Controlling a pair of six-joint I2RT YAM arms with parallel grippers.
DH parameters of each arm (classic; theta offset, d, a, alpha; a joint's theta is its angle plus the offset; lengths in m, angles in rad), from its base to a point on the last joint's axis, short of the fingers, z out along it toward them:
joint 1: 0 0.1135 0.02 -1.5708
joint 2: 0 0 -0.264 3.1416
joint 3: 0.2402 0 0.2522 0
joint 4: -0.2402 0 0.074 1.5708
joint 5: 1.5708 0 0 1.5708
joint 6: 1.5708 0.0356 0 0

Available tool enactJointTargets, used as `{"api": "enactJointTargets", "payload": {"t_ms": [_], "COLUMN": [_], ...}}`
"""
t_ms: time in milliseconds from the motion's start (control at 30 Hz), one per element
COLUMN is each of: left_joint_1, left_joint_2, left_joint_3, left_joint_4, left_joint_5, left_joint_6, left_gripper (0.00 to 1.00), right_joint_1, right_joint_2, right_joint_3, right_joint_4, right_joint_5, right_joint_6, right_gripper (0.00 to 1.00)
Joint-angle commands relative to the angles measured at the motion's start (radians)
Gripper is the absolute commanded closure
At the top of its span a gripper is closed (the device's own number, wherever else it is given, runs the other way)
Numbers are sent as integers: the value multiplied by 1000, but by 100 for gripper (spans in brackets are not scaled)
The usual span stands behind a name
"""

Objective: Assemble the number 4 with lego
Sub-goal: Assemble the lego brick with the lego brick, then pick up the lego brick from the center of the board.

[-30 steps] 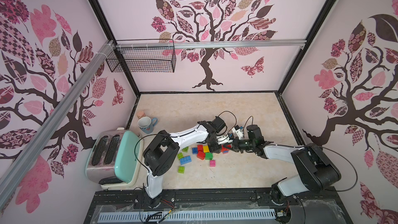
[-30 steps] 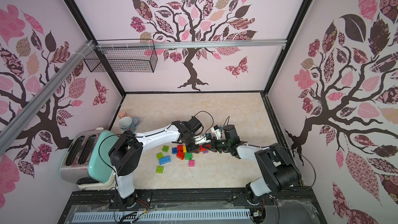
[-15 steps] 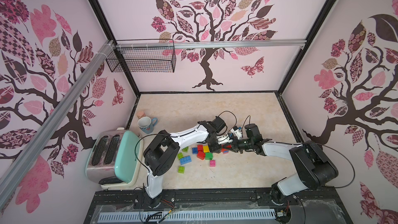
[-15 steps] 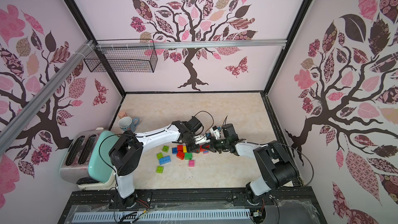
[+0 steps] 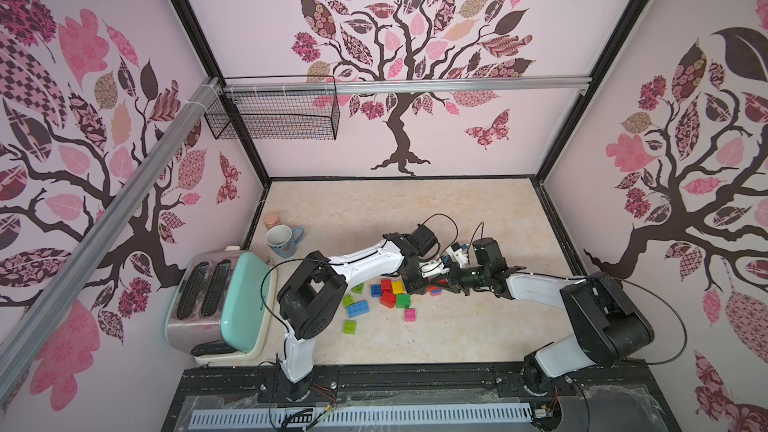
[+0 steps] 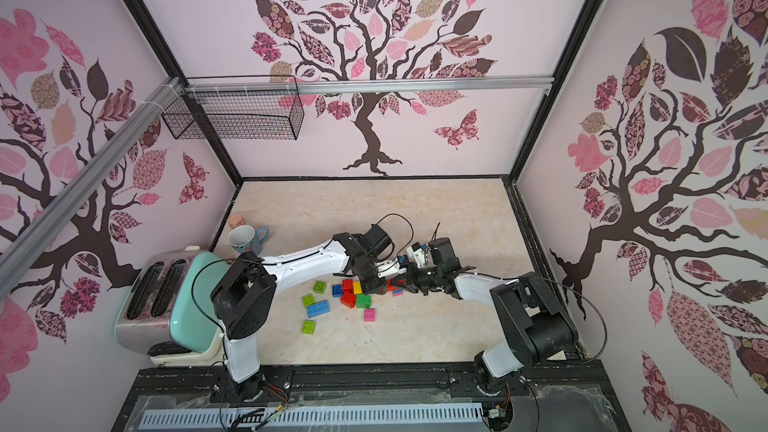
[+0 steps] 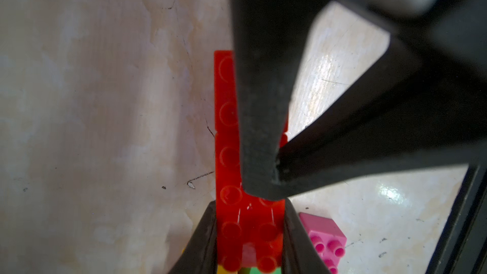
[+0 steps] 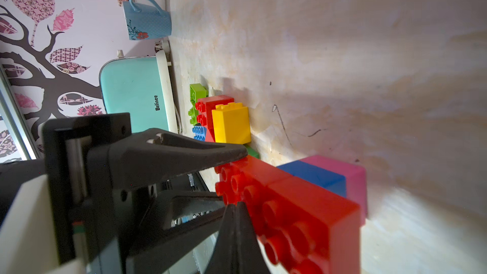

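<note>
The lego lies mid-table. A red row of bricks [image 7: 228,133] lies flat, its studs facing up, with blue [image 8: 313,175] and pink [image 8: 353,172] bricks beneath it. My left gripper [image 7: 249,206] is shut on one end of this red row [image 5: 434,288], a finger against each side. My right gripper [image 8: 236,205] is shut and holds nothing, its joined tips pressing on the row's studded face. In both top views the two grippers [image 5: 419,284] [image 6: 397,282] meet over it. Loose yellow [image 5: 397,286], red [image 5: 387,299], green [image 5: 402,300] and blue [image 5: 357,308] bricks lie just left.
A mint toaster [image 5: 224,305] stands at the front left, with a blue mug [image 5: 282,241] and a small pink cup [image 5: 271,221] behind it. A wire basket [image 5: 274,110] hangs on the back wall. A pink brick [image 5: 410,314] and a lime brick [image 5: 350,327] lie nearer the front.
The right gripper has shifted a little to the left, closer against the red row. The left arm has stayed where it was.
</note>
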Motion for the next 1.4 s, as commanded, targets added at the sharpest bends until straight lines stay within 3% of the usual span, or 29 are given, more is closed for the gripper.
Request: {"api": "enactJointTargets", "payload": {"t_ms": [0, 167, 400, 533, 600, 733, 833, 933, 1233, 1367], "left_joint_1": [-19, -24, 29, 57, 61, 64, 64, 64, 67, 67], "left_joint_2": [-5, -41, -299, -485, -557, -623, -643, -661, -675, -695], "left_joint_3": [26, 5, -144, -265, -306, -349, -365, -366, -320, -341], "left_joint_4": [-5, 30, 202, 359, 406, 425, 446, 472, 411, 444], "left_joint_5": [-62, -35, -6, -150, -201, -388, -460, -650, -741, -772], "left_joint_6": [7, -24, -161, -289, -320, -396, -440, -624, -709, -703], "left_gripper": [63, 54, 37, 17, 2, 2, 2, 2, 2, 2], "right_joint_1": [-16, -18, -18, -17, -17, -17, -17, -18, -17, -18], "right_joint_2": [50, 53, 27, 21, 11, 10, 14, 9, -34, -77], "right_joint_3": [-61, -60, -41, -28, -26, -24, -22, -22, -10, 15], "right_joint_4": [-196, -200, -176, -154, -147, -130, -130, -129, -95, -105], "right_joint_5": [249, 249, 200, 171, 166, 146, 141, 139, 108, 102], "right_joint_6": [-5, -5, -33, -42, -42, -45, -46, -48, -47, -50], "right_gripper": [100, 100, 100, 100, 100, 100, 100, 100, 94, 83]}}
